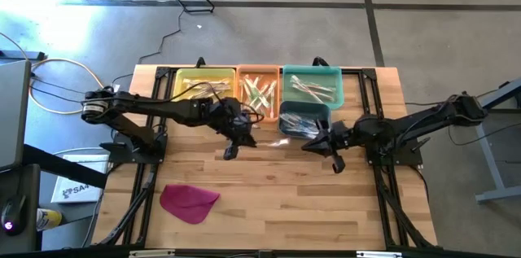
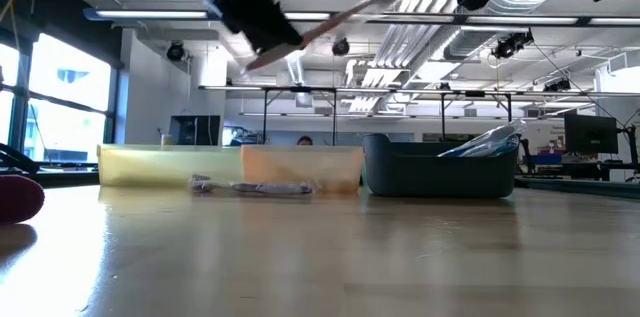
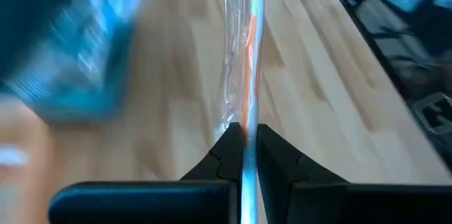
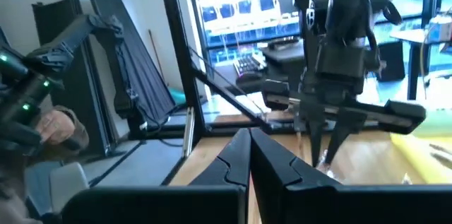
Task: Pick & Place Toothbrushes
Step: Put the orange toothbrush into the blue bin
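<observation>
- Left hand, raised above the tabletop near the orange bin, pinches a wrapped toothbrush by one end.
- Right hand hangs clenched, empty.
- Risk: the glossy wrapper could slip from that end-grip.

Overhead camera looks straight down, low camera level across the same table

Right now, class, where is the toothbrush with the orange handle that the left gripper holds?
The orange toothbrush is pinched in the left gripper, lifted above the table's middle, just in front of the orange bin.
</observation>
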`<move>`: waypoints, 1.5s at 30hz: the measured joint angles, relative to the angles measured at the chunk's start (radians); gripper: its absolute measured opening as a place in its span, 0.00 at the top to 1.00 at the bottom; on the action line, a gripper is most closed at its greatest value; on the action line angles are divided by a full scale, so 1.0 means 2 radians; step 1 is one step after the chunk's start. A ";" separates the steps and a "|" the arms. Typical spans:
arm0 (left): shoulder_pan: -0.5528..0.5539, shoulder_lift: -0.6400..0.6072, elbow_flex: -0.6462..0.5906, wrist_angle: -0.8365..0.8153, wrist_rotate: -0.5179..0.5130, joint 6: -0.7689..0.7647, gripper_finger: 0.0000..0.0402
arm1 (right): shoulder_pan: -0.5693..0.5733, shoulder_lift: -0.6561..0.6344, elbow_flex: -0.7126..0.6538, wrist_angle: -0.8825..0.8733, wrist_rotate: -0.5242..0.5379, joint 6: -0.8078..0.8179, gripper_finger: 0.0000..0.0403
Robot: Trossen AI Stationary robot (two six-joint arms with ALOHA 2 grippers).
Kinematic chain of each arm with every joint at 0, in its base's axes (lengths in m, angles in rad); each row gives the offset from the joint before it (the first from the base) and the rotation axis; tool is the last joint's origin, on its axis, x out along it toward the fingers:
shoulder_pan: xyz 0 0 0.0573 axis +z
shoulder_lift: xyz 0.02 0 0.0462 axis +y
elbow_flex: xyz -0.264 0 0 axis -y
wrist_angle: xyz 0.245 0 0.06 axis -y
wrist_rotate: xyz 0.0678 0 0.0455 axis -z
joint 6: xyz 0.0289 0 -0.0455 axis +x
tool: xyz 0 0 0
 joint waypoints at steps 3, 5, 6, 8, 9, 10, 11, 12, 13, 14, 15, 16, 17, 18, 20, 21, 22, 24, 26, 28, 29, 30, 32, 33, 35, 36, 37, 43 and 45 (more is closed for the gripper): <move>0.000 0.000 0.030 0.000 -0.040 0.035 0.96 | 0.000 -0.017 0.000 0.001 0.000 -0.002 0.99; 0.006 0.000 0.050 -0.001 -0.064 0.055 0.96 | 0.000 -0.029 0.000 -0.004 0.000 -0.002 0.99; 0.010 0.000 0.060 -0.001 -0.071 0.059 0.96 | 0.000 -0.034 0.000 -0.008 0.000 -0.002 0.99; 0.022 0.000 0.080 0.004 -0.073 0.061 0.96 | 0.000 -0.048 0.000 -0.029 0.006 -0.007 0.99; 0.030 0.000 0.087 0.006 -0.073 0.061 0.96 | 0.000 -0.055 0.000 -0.038 0.017 -0.013 0.99; 0.037 0.000 0.095 0.010 -0.073 0.060 0.96 | 0.000 -0.061 0.000 -0.048 0.032 -0.018 0.99; 0.046 0.000 0.099 0.015 -0.074 0.059 0.96 | 0.000 -0.066 0.000 -0.056 0.050 -0.025 0.99; 0.054 0.000 0.102 0.021 -0.074 0.059 0.96 | 0.000 -0.068 0.000 -0.061 0.069 -0.032 0.99; 0.061 0.000 0.103 0.032 -0.073 0.055 0.96 | 0.000 -0.070 0.000 -0.069 0.092 -0.042 0.99; 0.069 0.000 0.103 0.043 -0.071 0.049 0.96 | 0.000 -0.071 0.000 -0.073 0.114 -0.053 0.99; 0.077 0.000 0.103 0.050 -0.068 0.041 0.96 | 0.000 -0.071 0.000 -0.073 0.136 -0.064 0.99; 0.085 0.000 0.103 0.058 -0.062 0.032 0.96 | 0.000 -0.071 0.000 -0.073 0.157 -0.076 0.99; 0.091 0.000 0.103 0.064 -0.058 0.023 0.96 | 0.000 -0.071 0.000 -0.073 0.177 -0.086 0.99; 0.097 0.002 0.103 0.069 -0.057 0.018 0.96 | 0.000 -0.070 0.000 -0.073 0.196 -0.096 0.99; 0.104 0.008 0.104 0.077 -0.056 0.012 0.96 | 0.000 -0.067 0.000 -0.072 0.227 -0.111 0.99; 0.106 0.010 0.104 0.078 -0.057 0.007 0.96 | 0.000 -0.067 0.000 -0.072 0.241 -0.117 0.99; 0.109 0.012 0.104 0.085 -0.056 0.002 0.96 | 0.000 -0.067 0.000 -0.068 0.252 -0.121 0.99; 0.108 0.017 0.104 0.104 -0.056 -0.005 0.96 | 0.000 -0.067 0.000 -0.061 0.273 -0.125 0.99; 0.108 0.018 0.104 0.111 -0.056 -0.007 0.96 | 0.000 -0.067 0.000 -0.059 0.291 -0.130 0.99; 0.108 0.018 0.104 0.124 -0.056 -0.007 0.96 | 0.000 -0.067 0.000 -0.059 0.306 -0.131 0.99; 0.108 0.018 0.104 0.130 -0.056 -0.008 0.96 | 0.000 -0.067 0.000 -0.059 0.313 -0.131 0.99; 0.108 0.018 0.104 0.135 -0.055 -0.009 0.96 | 0.000 -0.067 0.000 -0.059 0.318 -0.131 0.99; 0.108 0.018 0.104 0.151 -0.055 -0.010 0.96 | 0.000 -0.067 0.000 -0.059 0.323 -0.131 0.99; 0.108 0.018 0.104 0.160 -0.055 -0.009 0.96 | 0.000 -0.067 0.000 -0.059 0.324 -0.131 0.99; 0.108 0.018 0.104 0.171 -0.055 -0.009 0.96 | 0.000 -0.067 0.000 -0.059 0.324 -0.131 0.99; 0.108 0.018 0.104 0.171 -0.055 -0.009 0.96 | 0.000 -0.067 0.000 -0.059 0.324 -0.131 0.99; 0.108 0.018 0.104 0.170 -0.055 -0.009 0.96 | 0.000 -0.067 0.000 -0.059 0.324 -0.130 0.99; 0.108 0.018 0.104 0.174 -0.055 -0.008 0.96 | 0.000 -0.067 0.000 -0.059 0.324 -0.130 0.99; 0.108 0.018 0.104 0.176 -0.055 -0.008 0.96 | -0.002 -0.067 0.000 -0.059 0.324 -0.130 0.99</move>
